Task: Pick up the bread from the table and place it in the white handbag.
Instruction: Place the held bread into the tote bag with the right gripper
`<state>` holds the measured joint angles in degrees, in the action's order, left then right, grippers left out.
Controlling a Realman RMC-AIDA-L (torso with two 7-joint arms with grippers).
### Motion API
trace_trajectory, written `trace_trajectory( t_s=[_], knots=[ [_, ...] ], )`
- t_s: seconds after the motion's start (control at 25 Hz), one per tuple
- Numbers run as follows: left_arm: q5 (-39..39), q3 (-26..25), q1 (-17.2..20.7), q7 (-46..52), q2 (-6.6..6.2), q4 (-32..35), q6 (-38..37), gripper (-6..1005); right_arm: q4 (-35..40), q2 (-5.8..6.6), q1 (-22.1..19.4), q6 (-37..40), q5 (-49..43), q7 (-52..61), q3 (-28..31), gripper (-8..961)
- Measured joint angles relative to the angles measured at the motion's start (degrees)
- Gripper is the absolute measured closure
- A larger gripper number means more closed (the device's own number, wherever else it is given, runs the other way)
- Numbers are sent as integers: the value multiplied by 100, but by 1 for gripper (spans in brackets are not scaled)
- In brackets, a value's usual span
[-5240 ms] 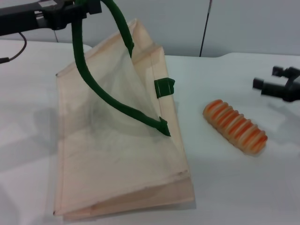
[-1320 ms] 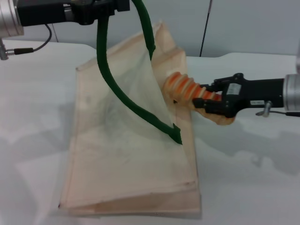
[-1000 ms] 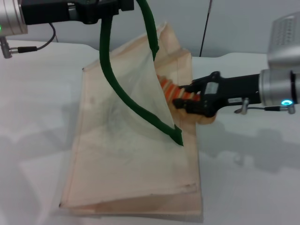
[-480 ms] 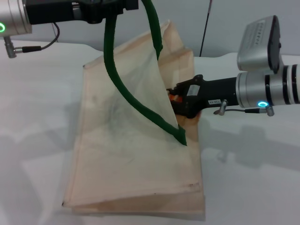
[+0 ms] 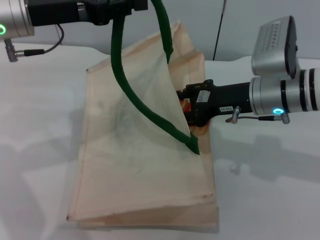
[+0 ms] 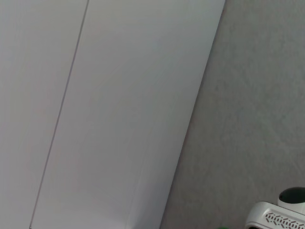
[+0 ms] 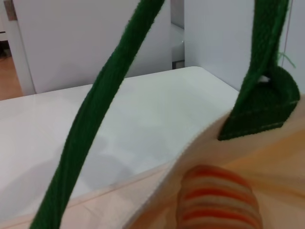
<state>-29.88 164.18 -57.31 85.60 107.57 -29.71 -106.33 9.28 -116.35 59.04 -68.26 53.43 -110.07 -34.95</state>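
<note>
In the head view the left gripper (image 5: 107, 10) sits at the upper left of the frame and holds the dark green handle (image 5: 120, 70) of the white handbag (image 5: 135, 165) lifted, closed on the strap; this keeps the mouth of the bag open toward the right side of the frame. The right gripper (image 5: 186, 107) reaches in from the right, in the middle of the frame, with its tip at the open edge of the bag; its fingers are partly hidden behind the cloth, and they stand partly open. Of the bread (image 5: 185, 106) only a small orange part shows there; in the right wrist view the bread (image 7: 217, 202) lies at the bottom centre, just past the cream rim, with the handle patch (image 7: 259, 107) to the upper right.

The step in hand seems to be the putting of the bread into the bag; it looks almost done, but the loaf is only at the mouth. To do it well, I think the right arm should go a little deeper before it lets go, so the bread does not roll back onto the table (image 5: 270, 190); the left arm should keep the handle high and quiet, since a falling flap can close the opening; the withdrawal should be straight, not catching the strap.
</note>
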Motion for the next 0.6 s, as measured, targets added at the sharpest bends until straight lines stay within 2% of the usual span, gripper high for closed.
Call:
trace_trajectory(
  t_s=[0.08, 0.28, 0.4, 0.6],
  knots=[
    [0, 0, 4, 0, 0, 0, -1, 870, 0, 2, -9, 12, 4, 4, 0, 567],
    [0, 0, 9, 0, 0, 0, 6, 871, 0, 2, -36, 39, 9, 27, -1, 317],
    [0, 0, 20, 0, 0, 0, 7, 871, 2, 0, -58, 95, 10, 38, -3, 82],
    [-1, 0, 53, 0, 0, -1, 77, 870, 175, 24, -305, 245, 16, 108, 56, 65]
  ],
)
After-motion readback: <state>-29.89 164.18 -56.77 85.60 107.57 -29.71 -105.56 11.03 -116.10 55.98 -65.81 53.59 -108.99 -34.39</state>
